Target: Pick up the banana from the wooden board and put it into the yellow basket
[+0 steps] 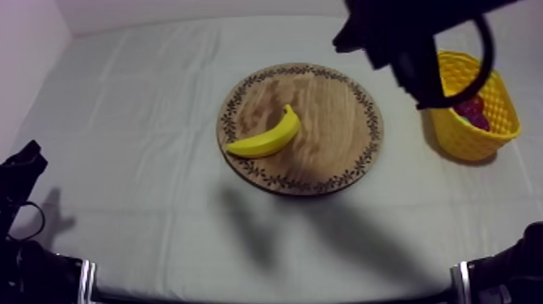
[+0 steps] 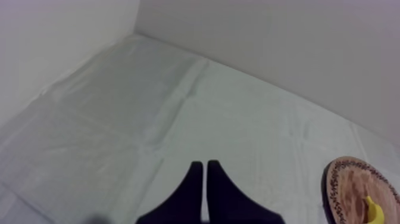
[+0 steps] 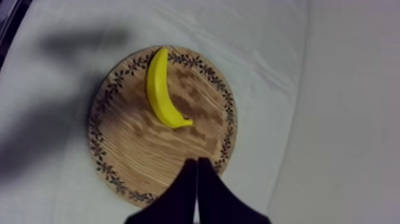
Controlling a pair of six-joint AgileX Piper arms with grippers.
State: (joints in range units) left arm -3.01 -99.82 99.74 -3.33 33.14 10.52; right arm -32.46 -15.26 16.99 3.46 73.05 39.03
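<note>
Top: slants down over table (image 1: pixel 145 97); right wrist: above board (image 3: pixel 140 146); left wrist: low, board edge apparently shared.

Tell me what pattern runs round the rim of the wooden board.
A dark leaf-and-vine border rings the wooden board; the right wrist view shows it best.

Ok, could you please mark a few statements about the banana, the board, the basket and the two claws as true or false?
1. The banana lies on the wooden board. True.
2. The yellow basket stands to the left of the board. False: it stands to the board's right.
3. The right claw is shut on the banana. False: its fingers lie together on nothing, above the board and apart from the banana.
4. The left claw holds nothing, fingers together. True.
5. The basket is empty. False: some dark red fruit lies in it.
</note>
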